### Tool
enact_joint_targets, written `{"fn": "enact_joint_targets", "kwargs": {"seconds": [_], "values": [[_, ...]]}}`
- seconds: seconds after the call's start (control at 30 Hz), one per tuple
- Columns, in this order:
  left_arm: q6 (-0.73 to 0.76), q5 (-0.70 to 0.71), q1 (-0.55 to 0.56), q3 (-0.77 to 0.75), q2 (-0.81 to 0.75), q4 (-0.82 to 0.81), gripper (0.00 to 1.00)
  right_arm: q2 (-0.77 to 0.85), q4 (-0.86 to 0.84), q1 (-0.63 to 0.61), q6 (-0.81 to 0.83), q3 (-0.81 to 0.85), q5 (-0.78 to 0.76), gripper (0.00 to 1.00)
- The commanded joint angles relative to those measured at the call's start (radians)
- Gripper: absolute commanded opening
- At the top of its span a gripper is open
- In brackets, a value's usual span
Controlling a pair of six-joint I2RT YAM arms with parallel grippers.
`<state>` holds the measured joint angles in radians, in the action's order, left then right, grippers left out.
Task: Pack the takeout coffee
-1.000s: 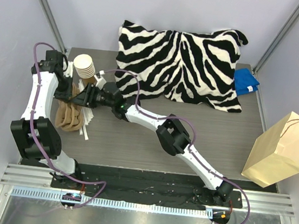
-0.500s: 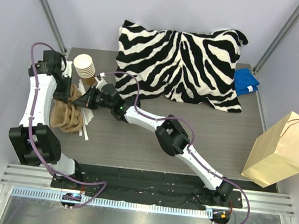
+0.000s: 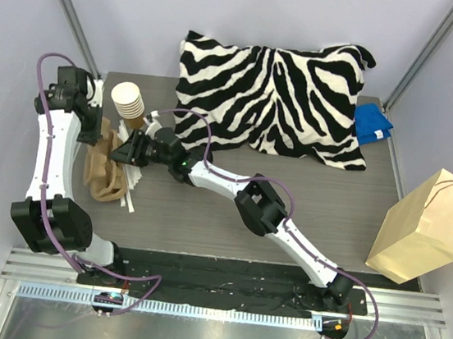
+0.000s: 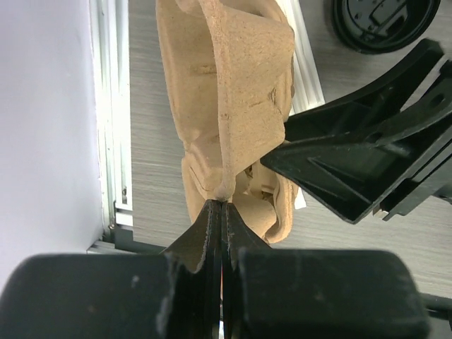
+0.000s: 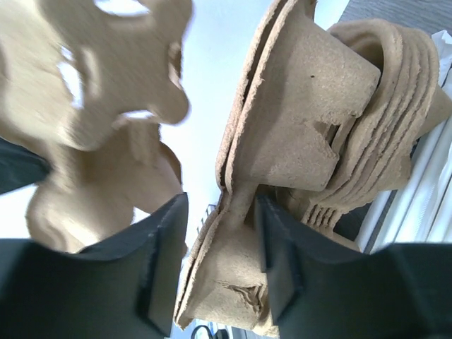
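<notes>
**Moulded-pulp cup carriers, nested stack** [image 5: 318,106]: tan, fibrous and matte, with deep rounded wells, lying at the left.

**Left gripper** [image 4: 219,205]: jaws pressed together on the thin rim of one tan pulp carrier [image 4: 240,85], apparently to peel it off the nest.

**Right gripper** [image 5: 219,219]: jaws part-spread astride the stack's rim, not clamped (likely there to steady the rest).

**Takeout coffee**: not identifiable in any view. A round black plastic lid [image 4: 381,25] shows, but whether a cup sits beneath it cannot be told.

**Kraft paper bag** [image 3: 426,227]: smooth and creased, at the far right, well apart.
</notes>
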<state>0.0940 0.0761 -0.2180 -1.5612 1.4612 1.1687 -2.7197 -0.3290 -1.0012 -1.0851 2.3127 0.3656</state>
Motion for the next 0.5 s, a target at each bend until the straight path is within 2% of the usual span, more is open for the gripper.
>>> {"fn": "enact_joint_targets", "kwargs": {"seconds": [0.0, 0.47], "values": [[0.009, 0.007, 0.002, -0.068, -0.027, 0.006, 0.00, 0.031, -0.053, 0.015, 0.027, -0.004, 0.036, 0.56], [-0.008, 0.002, 0.000, -0.186, -0.005, 0.032, 0.00, 0.049, 0.111, -0.002, 0.122, 0.033, -0.027, 0.59]]}}
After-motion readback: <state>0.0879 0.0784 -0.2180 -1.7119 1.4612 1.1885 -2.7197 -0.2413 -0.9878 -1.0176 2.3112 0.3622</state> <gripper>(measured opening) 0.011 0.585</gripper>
